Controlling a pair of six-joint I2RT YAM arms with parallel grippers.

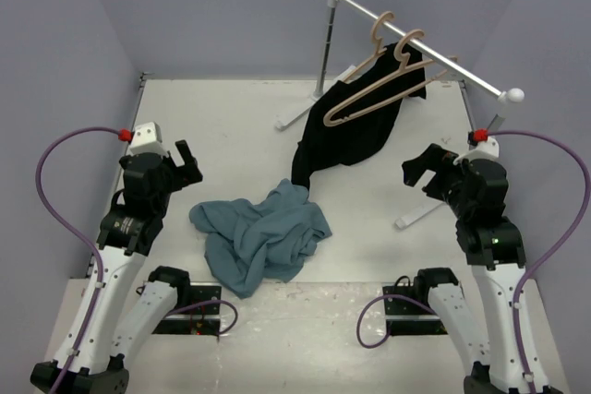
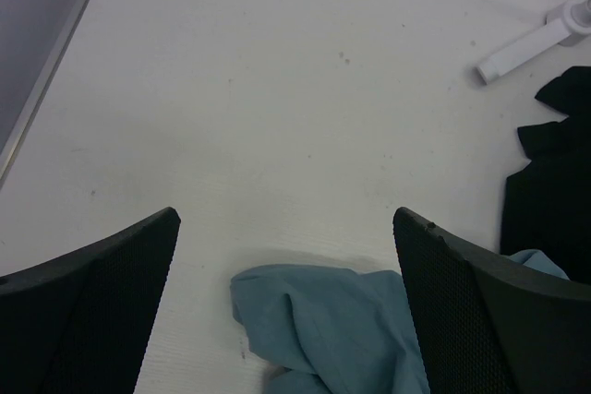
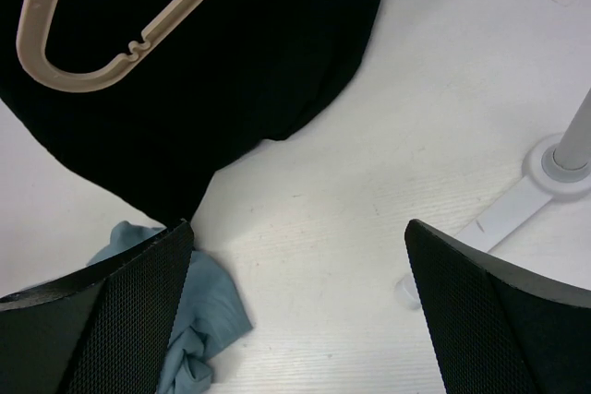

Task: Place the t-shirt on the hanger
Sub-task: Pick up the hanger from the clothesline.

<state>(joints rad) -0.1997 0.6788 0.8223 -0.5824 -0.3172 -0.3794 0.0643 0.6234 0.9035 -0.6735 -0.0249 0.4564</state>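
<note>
We log left gripper (image 1: 189, 163) and right gripper (image 1: 420, 168) released, empty | t-shirt (image 1: 263, 237) heaped between them | hanger (image 1: 392, 99) on rail (image 1: 425, 51) against black garment (image 1: 355, 136), whose hem meets the t-shirt.

Overhead plus wrist views, common t-shirt (image 1: 263, 237)

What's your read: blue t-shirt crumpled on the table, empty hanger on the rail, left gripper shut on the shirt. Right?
One error: the left gripper is open and holds nothing; the left wrist view shows it. The t-shirt is crumpled on the table, the empty hanger on the rail.
</note>
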